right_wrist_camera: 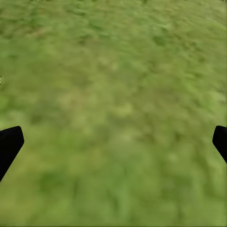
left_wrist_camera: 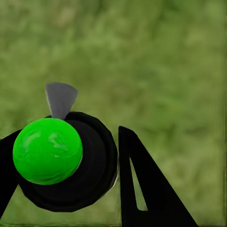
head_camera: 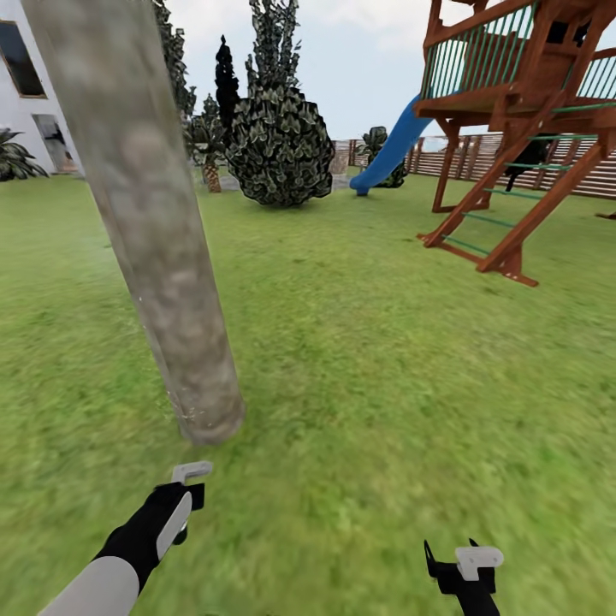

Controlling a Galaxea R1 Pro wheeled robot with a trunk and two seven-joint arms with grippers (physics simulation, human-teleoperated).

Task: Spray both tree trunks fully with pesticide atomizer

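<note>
Left pincer (head_camera: 190, 488) clamped on spray bottle (left_wrist_camera: 66, 163); upright tree trunk (head_camera: 154, 231) just ahead. Right pincer (head_camera: 462, 560) spread, empty, farther off.

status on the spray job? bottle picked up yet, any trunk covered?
Done: pickup looks complete. In the left wrist view the left gripper is closed on the pesticide atomizer, a black body with a green top. In hand: the robot faces one tree trunk close ahead. Left: only a few white spray specks show on that trunk, so coverage of both trees appears outstanding. The right gripper is open over grass.
</note>
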